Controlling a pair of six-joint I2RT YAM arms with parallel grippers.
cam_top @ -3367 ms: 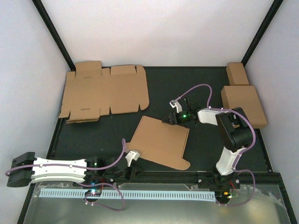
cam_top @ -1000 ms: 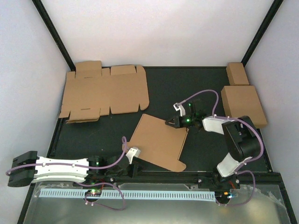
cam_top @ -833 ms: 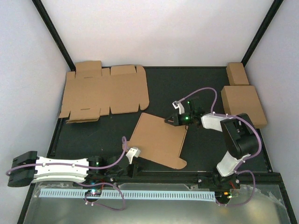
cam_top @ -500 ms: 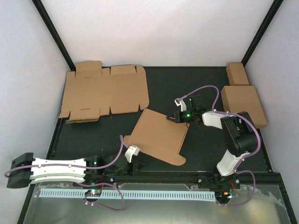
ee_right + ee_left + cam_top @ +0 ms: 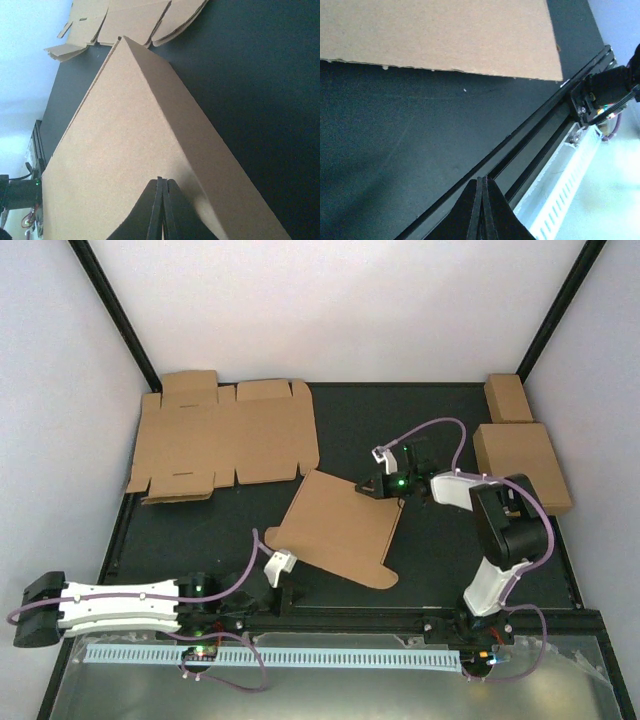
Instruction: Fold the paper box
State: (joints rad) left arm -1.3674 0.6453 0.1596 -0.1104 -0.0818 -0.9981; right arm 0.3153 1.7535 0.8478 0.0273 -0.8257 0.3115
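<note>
The paper box [image 5: 340, 530] lies askew in the middle of the tabletop [image 5: 440, 430], and I judge the work to be at a late stage. It reads as a formed body with the lid folded over it, with one raised crease running along it in the right wrist view and a rounded tab poking out at its near-right corner. The far wall stands under the lid, so most of the shaping is done. The right gripper [image 5: 371, 488] is pinched shut with nothing between its fingers, its tip on or just above the middle of the box's far edge. The left gripper [image 5: 284, 592] is likewise closed and empty, low over bare mat just beside the near rail [image 5: 400, 615] and apart from the cardboard's near edge. Open mat shows to the right of the box and along the far edge. The far-left corner is taken by a flat die-cut sheet [image 5: 225, 440], and a folded box [image 5: 520, 465] and a small oblong box [image 5: 508, 397] sit along the right edge.
</note>
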